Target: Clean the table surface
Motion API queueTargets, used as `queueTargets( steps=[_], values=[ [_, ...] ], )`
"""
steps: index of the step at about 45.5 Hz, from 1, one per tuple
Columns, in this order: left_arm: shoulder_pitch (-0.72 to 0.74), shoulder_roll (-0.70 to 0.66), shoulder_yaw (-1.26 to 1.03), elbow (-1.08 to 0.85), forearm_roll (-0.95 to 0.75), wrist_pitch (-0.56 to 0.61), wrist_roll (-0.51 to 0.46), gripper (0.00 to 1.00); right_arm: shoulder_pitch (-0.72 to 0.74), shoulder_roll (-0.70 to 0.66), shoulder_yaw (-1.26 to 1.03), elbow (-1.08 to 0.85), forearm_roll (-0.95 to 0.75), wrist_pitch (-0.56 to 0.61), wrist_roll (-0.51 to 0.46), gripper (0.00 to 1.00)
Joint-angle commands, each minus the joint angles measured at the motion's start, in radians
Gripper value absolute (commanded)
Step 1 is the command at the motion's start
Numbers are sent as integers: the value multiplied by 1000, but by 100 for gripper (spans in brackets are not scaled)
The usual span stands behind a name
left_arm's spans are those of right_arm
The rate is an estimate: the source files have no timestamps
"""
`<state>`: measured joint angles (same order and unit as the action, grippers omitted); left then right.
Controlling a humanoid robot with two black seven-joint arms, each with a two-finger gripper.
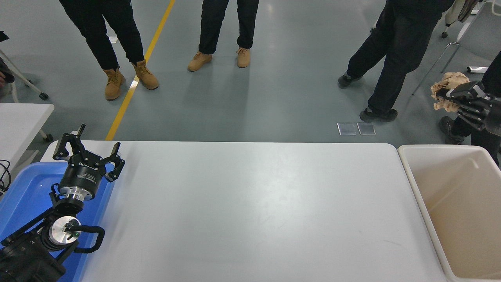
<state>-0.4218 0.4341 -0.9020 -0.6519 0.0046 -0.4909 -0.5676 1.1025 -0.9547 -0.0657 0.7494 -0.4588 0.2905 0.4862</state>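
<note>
The wide matte white counter [250,211] fills the lower middle of the frame, and from where I stand nothing is lying on it: no scraps, no smears that I can make out. At the upper right edge, the right claw [444,94] is clamped on a crumpled wad of brown paper [446,89], held high above the floor beyond the far rim of the cream plastic bin [409,172] that sits at the lower right, just beside the counter's end. The bin looks empty in the part I can see. So I would judge the clearing itself done; what remains is to bring the wad over the bin's mouth and let it fall. The left claw [88,150] is parked at the lower left with its fingers spread, holding nothing, over a blue plastic tray [23,188]. Several people's legs stand across the top.
</note>
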Motion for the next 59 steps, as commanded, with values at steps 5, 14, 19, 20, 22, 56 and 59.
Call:
queueTargets(
  steps=[5,14,19,20,22,56,59],
  values=[
    [0,0,0,0,0,0,0,99,-111,-6,7,-145,144,2,-1,0],
    [0,0,0,0,0,0,0,99,-179,36,4,-291,175,4,-6,0],
    [0,0,0,0,0,0,0,99,-219,68,-3,-375,175,4,-6,0],
    [0,0,0,0,0,0,0,99,-225,74,-5,-389,173,4,-6,0],
    [0,0,0,0,0,0,0,99,-248,91,-9,-427,172,4,-6,0],
    [0,0,0,0,0,0,0,99,-369,287,-111,-667,152,-59,-51,0],
    [0,0,0,0,0,0,0,99,-381,304,-126,-673,152,-79,-60,0]
  ],
)
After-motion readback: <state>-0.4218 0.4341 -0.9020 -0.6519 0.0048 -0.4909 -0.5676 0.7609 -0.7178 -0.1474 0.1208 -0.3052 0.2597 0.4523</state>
